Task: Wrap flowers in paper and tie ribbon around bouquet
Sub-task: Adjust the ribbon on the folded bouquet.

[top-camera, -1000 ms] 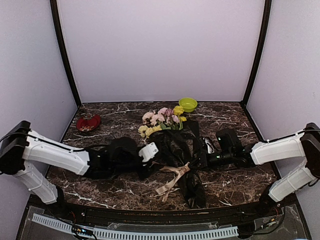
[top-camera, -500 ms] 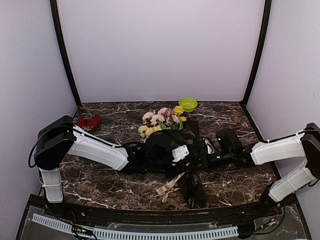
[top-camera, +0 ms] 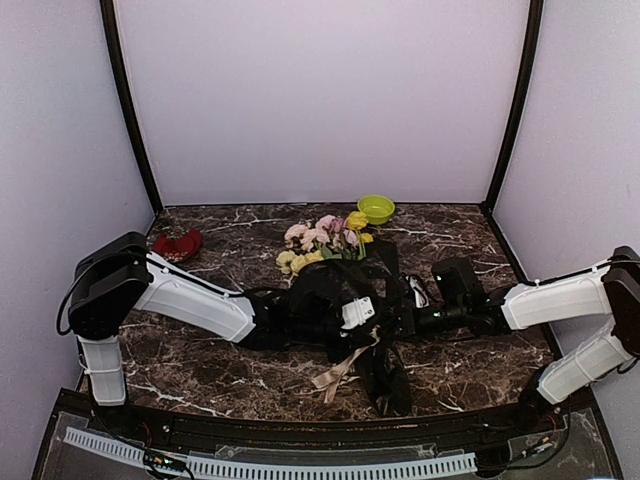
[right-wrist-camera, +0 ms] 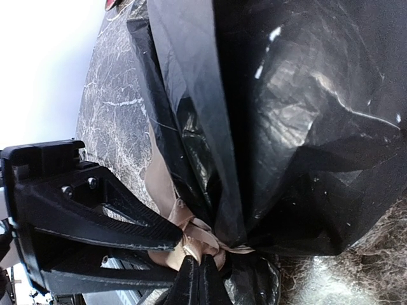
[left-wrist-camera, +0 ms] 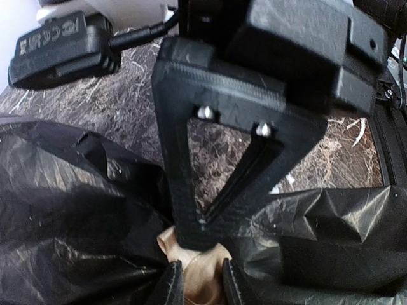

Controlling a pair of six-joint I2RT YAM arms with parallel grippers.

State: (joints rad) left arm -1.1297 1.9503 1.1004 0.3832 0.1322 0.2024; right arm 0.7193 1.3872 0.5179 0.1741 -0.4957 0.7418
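Ribbon [left-wrist-camera: 192,262] sits between the closing jaws of your left gripper [left-wrist-camera: 202,291], at the neck of the bouquet [top-camera: 325,240]. The right gripper [right-wrist-camera: 198,281], jaws pressed together, nips it. Pull evenly toward nine and three o'clock, without tearing the paper [right-wrist-camera: 305,127].

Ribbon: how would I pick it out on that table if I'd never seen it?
On the dark marbled table, find the black paper bundle in the middle, flowers poking out its far end. At the bundle's narrow waist sits the ribbon, its tails trailing toward the near edge. It is the only flat beige strip among all that black.
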